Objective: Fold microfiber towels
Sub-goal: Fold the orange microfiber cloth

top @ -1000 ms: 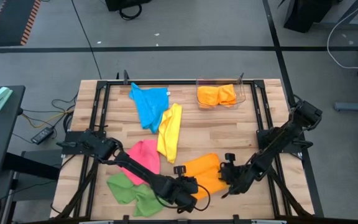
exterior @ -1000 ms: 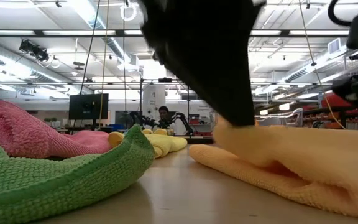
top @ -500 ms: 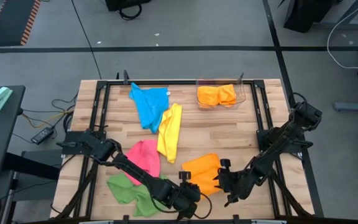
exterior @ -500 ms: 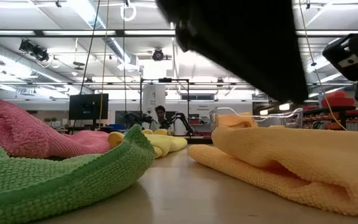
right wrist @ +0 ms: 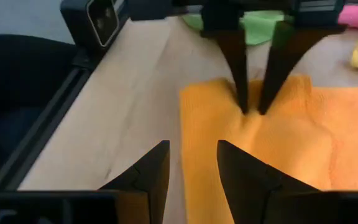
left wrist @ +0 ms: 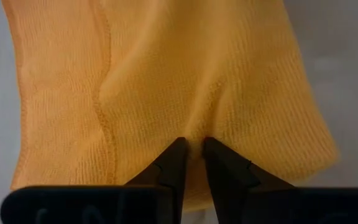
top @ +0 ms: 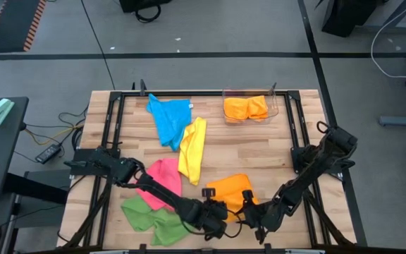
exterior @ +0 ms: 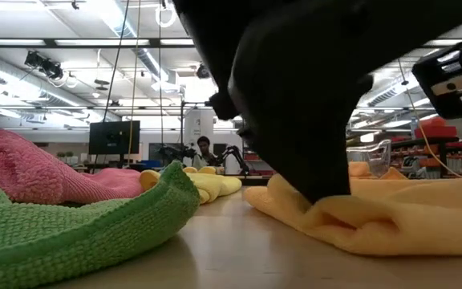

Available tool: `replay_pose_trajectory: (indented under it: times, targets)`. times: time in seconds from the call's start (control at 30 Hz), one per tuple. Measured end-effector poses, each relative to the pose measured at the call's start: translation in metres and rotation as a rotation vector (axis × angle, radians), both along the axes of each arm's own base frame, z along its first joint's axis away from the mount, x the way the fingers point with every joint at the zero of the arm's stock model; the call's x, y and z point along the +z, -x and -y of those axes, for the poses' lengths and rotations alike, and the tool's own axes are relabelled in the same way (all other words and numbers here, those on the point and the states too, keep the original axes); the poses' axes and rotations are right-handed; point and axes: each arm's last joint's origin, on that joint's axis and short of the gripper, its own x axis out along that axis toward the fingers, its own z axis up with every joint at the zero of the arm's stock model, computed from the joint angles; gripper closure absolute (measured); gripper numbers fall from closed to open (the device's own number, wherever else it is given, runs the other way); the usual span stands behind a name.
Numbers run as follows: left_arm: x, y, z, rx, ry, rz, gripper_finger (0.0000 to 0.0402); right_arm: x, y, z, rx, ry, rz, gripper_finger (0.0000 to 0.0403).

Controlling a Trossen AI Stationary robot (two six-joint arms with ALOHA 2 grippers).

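Butcher-block wood makes up the table (top: 259, 144) I'm working over, boxed in by a black metal frame, with grey floor all around it. Near the front edge, right of centre, lies the orange towel (top: 229, 190), and my left gripper (left wrist: 191, 152) has its fingers pinched on a small ridge of that cloth. From the low camera I see the fabric bunched up under the dark fingers. My right gripper (right wrist: 192, 163) hovers over the edge of the same towel, fingers parted with orange cloth showing between them, holding nothing.

At the front-left corner I have the green towel (top: 150, 219), with the pink towel (top: 162, 180) touching it just behind. The yellow towel (top: 192, 149) lies near the middle, overlapping the blue towel (top: 169, 118) toward the back edge. A clear bin (top: 251, 107) at the back, right of centre, holds more orange cloth.

Beyond the table, the low camera gives me a big workshop with ceiling strip lights, a dark monitor (exterior: 114, 136), and a person (exterior: 207, 151) seated far off beside another pair of arms.
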Motion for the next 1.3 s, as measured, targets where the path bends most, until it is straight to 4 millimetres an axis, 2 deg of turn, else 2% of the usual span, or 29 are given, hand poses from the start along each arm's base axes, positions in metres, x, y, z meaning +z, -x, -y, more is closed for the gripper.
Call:
replay_pose_trajectory:
  times: [0.13, 0.27, 0.4, 0.47, 0.57, 0.7, 0.8, 0.9, 1.1, 1.2, 1.3]
  targets:
    - [0.0, 0.002, 0.004, -0.01, 0.005, 0.004, 0.0331, -0.006, 0.0, 0.007, -0.03, 0.043, -0.025, 0.026]
    - [0.0, 0.005, 0.009, -0.025, -0.003, -0.003, 0.0337, -0.019, 0.007, 0.02, -0.142, 0.044, -0.147, 0.026]
    - [0.0, 0.006, 0.013, -0.059, -0.015, 0.001, 0.0342, -0.021, 0.01, 0.025, -0.244, -0.023, -0.221, 0.026]
    - [0.0, 0.006, 0.013, -0.061, -0.013, 0.002, 0.0342, -0.016, 0.01, 0.023, -0.226, -0.052, -0.235, 0.026]
    - [0.001, 0.006, 0.013, -0.064, -0.011, 0.004, 0.0339, 0.003, 0.008, 0.018, -0.191, -0.08, -0.207, 0.026]
    - [0.001, 0.006, 0.013, -0.066, -0.011, 0.007, 0.0339, 0.019, 0.007, 0.022, -0.188, -0.032, -0.139, 0.026]
    - [0.001, 0.005, 0.013, -0.066, -0.011, 0.007, 0.0344, 0.023, 0.003, 0.027, -0.212, 0.01, -0.09, 0.026]
    - [0.001, 0.005, 0.013, -0.066, -0.011, 0.008, 0.0346, 0.017, -0.004, 0.035, -0.245, 0.031, -0.092, 0.026]
    - [0.001, 0.005, 0.013, -0.063, -0.008, 0.011, 0.0339, -0.021, -0.001, 0.052, -0.307, 0.109, -0.192, 0.026]
    - [0.002, 0.005, 0.013, -0.063, -0.007, 0.014, 0.0339, -0.024, 0.001, 0.055, -0.366, 0.099, -0.222, 0.026]
    - [0.002, 0.005, 0.013, -0.062, -0.007, 0.014, 0.0343, -0.017, 0.003, 0.058, -0.379, 0.08, -0.227, 0.026]
